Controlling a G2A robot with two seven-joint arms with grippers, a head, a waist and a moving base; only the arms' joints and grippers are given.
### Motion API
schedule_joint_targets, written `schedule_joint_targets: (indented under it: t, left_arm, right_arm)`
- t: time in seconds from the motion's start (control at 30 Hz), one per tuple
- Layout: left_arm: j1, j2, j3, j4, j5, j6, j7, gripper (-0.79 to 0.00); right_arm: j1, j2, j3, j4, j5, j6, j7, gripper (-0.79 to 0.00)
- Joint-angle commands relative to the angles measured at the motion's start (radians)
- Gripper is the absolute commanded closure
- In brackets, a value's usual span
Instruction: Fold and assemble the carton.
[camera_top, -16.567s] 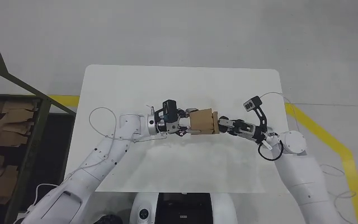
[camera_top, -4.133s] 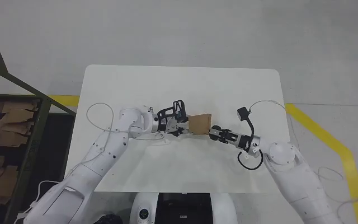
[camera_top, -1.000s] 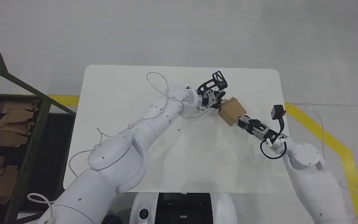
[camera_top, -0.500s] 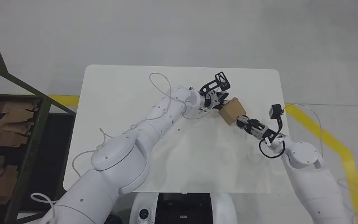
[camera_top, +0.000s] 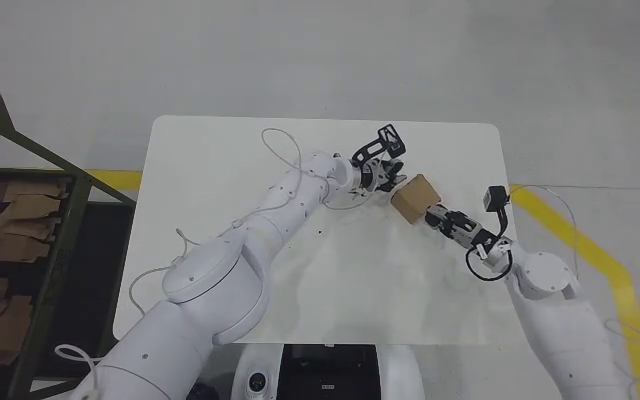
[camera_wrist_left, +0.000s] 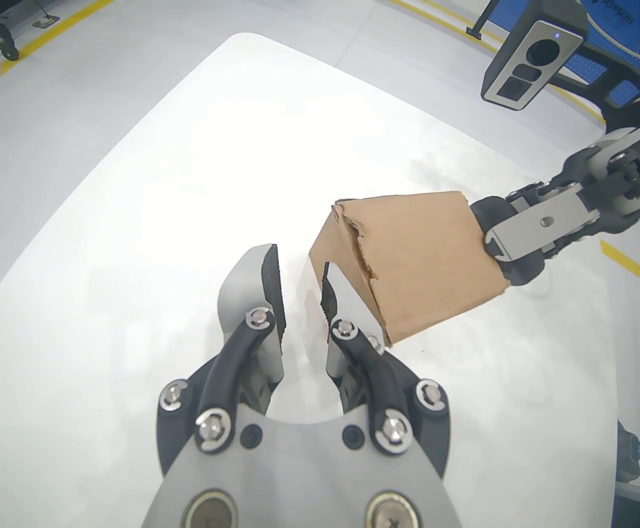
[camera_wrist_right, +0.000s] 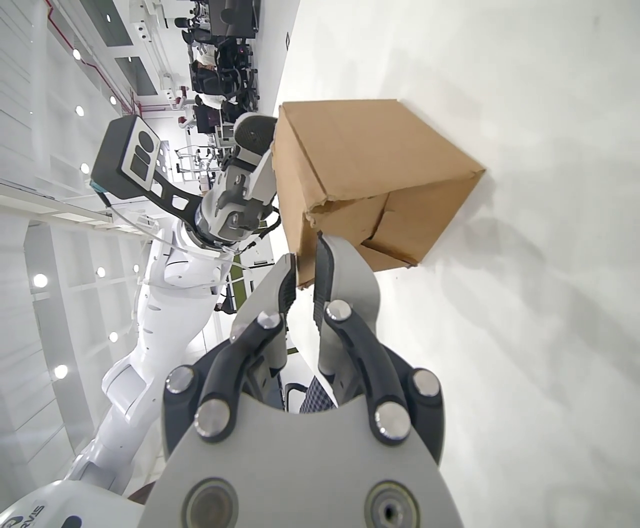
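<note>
The brown carton (camera_top: 415, 197) is folded into a box and sits on the right part of the white table (camera_top: 250, 200). Its end flaps (camera_wrist_right: 395, 220) are folded in, and one edge is ragged (camera_wrist_left: 357, 235). My right gripper (camera_top: 433, 214) is shut on a wall of the carton (camera_wrist_right: 370, 165) at its near corner, the fingertips (camera_wrist_right: 325, 260) pinching the cardboard. My left gripper (camera_wrist_left: 300, 285) is on the opposite side, open by a narrow gap with nothing between its fingers. One finger (camera_wrist_left: 332, 292) lies against the side of the carton (camera_wrist_left: 415, 270).
A loose cable (camera_top: 285, 150) loops over the table behind the left arm. A dark rack with flat cardboard blanks (camera_top: 30, 230) stands off the table's left side. Bare table surface lies in front of and to the left of the carton.
The left arm has moved a long way and is now lower, by the carton. The carton and right gripper have moved to the right and lower down.
</note>
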Motion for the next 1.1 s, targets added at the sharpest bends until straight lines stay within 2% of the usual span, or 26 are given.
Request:
schedule_joint_targets:
  t: [0.0, 0.67, 1.07]
  left_arm:
    - [0.0, -0.002, -0.002, -0.004, 0.001, 0.005, -0.003, -0.212]
    - [-0.006, -0.044, -0.013, 0.007, 0.005, 0.012, -0.039, -0.209]
    - [-0.019, -0.042, -0.031, 0.055, 0.005, -0.006, -0.025, -0.219]
  right_arm:
    - [0.002, 0.0, 0.003, 0.004, 0.001, -0.001, -0.002, -0.077]
    - [0.034, -0.001, 0.009, 0.022, -0.005, 0.027, 0.002, -0.058]
    - [0.047, -0.005, -0.001, 0.042, -0.002, 0.022, 0.01, -0.065]
